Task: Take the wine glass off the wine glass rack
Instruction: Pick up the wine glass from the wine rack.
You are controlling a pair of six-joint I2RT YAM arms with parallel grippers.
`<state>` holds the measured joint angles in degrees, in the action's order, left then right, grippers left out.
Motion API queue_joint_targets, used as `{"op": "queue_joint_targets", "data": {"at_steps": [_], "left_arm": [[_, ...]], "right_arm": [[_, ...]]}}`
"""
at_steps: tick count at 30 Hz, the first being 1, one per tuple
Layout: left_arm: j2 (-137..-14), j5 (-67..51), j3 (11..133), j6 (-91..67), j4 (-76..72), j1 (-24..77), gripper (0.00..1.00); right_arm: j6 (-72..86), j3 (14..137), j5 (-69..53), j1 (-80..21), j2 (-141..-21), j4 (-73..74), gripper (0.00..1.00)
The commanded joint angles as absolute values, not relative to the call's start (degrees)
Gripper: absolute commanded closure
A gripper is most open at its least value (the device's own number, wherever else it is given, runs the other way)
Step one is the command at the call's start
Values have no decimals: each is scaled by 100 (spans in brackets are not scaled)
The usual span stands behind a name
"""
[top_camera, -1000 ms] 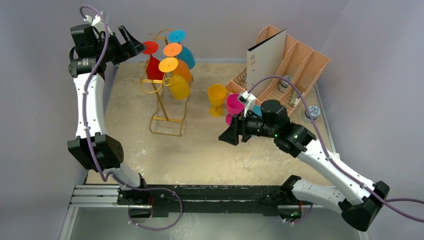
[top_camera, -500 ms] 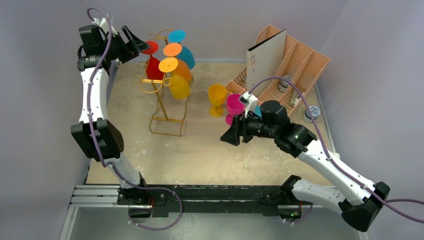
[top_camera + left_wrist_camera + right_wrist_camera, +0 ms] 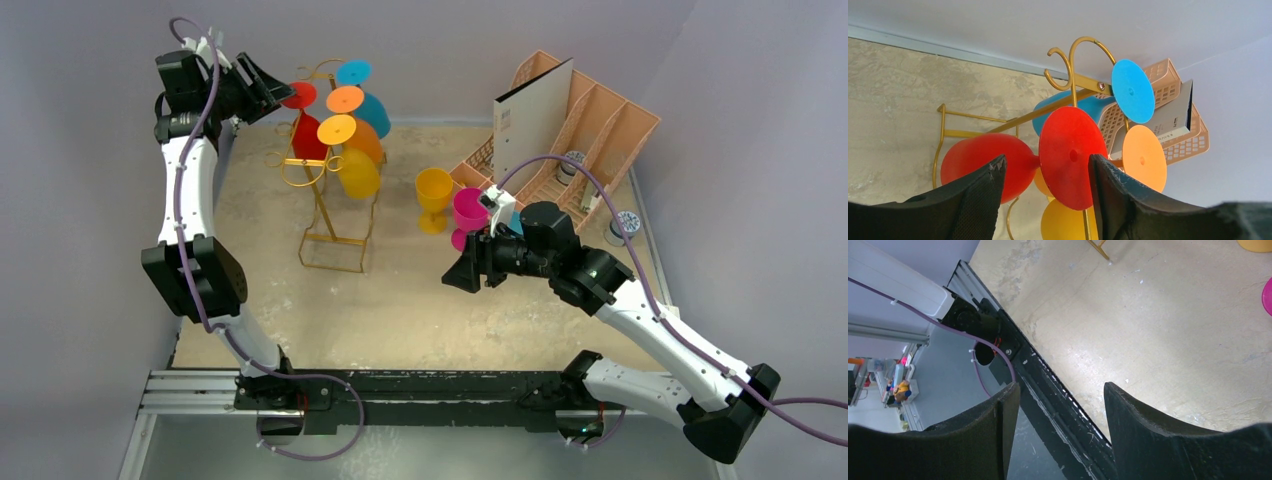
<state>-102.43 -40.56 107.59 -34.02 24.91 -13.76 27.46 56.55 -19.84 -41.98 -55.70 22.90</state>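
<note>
Slip risk: left gripper (image 3: 1046, 162) was spread apart, red wine glass (image 3: 1070, 150) foot just ahead between its fingers, hung on wine glass rack (image 3: 1087, 82) beyond. Squeezing that disc could slip and jerk the rack.

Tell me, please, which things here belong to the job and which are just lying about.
Job: gold wine glass rack, red wine glass, open left gripper.
Lying about: standing yellow wine glass, magenta wine glass, peach organiser, white folder.

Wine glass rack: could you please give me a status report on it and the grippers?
Left gripper open, framing red glass on rack. Right gripper open, empty, over table. Blue glass, orange glass hang close behind.
</note>
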Motion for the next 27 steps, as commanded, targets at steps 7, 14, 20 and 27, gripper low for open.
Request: {"op": "queue_joint_targets", "data": {"at_steps": [7, 14, 20, 27], "left_arm": [[-10287, -4329, 10620, -3660, 2124, -1502, 49], [-10377, -4568, 10609, -3925, 1887, -1521, 63], [-10359, -4552, 10594, -3821, 1956, -1521, 66], [-10406, -4609, 10567, -3835, 1954, -1521, 74]], "right_arm": [[2766, 5836, -1931, -4192, -5422, 2153, 35], [2723, 5851, -1934, -4192, -5397, 2249, 34], [2718, 5758, -1908, -4192, -5334, 2145, 34], [2734, 5740, -1907, -4192, -5333, 2198, 34]]}}
